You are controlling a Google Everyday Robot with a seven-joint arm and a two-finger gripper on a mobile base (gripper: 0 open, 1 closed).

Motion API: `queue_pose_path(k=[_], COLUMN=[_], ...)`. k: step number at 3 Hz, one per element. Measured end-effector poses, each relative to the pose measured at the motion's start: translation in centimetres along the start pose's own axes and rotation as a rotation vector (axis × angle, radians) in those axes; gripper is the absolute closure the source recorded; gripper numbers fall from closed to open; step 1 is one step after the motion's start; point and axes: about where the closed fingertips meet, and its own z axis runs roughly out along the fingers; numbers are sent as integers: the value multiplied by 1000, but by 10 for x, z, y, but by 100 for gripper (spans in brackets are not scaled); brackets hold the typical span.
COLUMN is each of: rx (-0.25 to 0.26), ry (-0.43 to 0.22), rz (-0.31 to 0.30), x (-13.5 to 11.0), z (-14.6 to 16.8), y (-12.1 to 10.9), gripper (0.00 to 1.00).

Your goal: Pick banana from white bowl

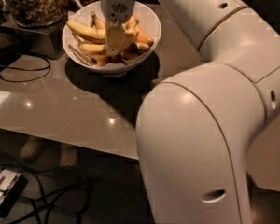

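The white bowl [152, 24] stands at the back of the table and holds several bananas. A long yellow banana [85, 30] with a dark tip lies across the bowl's left side, above shorter orange-tinted ones [142, 37]. My gripper [115, 48] reaches straight down into the middle of the bowl, among the bananas and just right of the long one. The gripper's body hides the fruit under it.
A glass jar of brown granola [35, 3] stands on a dark block left of the bowl. A black cable [19, 76] loops on the glossy table [74, 106]. My arm's large white body [200, 139] fills the right. Cables and a device [4, 195] lie on the floor.
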Motion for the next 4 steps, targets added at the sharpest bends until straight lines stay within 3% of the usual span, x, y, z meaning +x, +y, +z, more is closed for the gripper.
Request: queue_pose_path(k=[2,3,4], rx=[-20,-22,-29], ry=[12,13,21], rz=[7,8,23], x=[8,8,18], z=[10,10,20], y=[0,1,1], gripper=[15,0,18])
